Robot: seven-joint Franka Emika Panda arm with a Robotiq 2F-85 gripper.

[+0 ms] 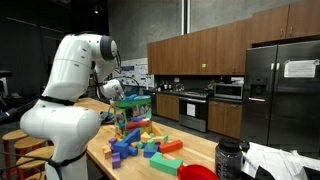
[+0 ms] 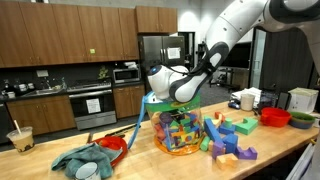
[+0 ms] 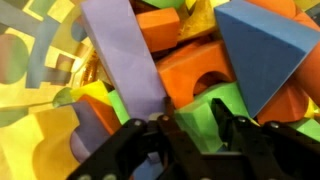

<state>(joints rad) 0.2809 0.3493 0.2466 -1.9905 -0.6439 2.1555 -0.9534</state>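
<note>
Inside the clear plastic tub (image 2: 178, 137) of foam blocks, which stands on the wooden counter (image 1: 205, 150), the black Robotiq gripper (image 3: 195, 128) is pushed down among the pieces. In the wrist view its 2 fingers (image 3: 163, 135) stand on either side of a green foam block (image 3: 212, 102). Whether they are already pressing on it or merely bracketing it cannot be told.

That green block lies wedged near the top of the pile. A tall purple foam slab (image 3: 125, 60) leans against its one side, an orange foam arch (image 3: 195, 70) sits just above it, and a large blue foam wedge (image 3: 265, 50) is close by.

The likely trouble is the crowding. Foam squashes, so a pinch could slide off or catch the purple slab's edge along with the green piece. Lifting might drag the orange arch up too, and blocks could spill over the rim onto the loose coloured foam blocks (image 2: 228, 142) beside the tub. The light tub itself could tilt or skid if a finger snags its wall.
</note>
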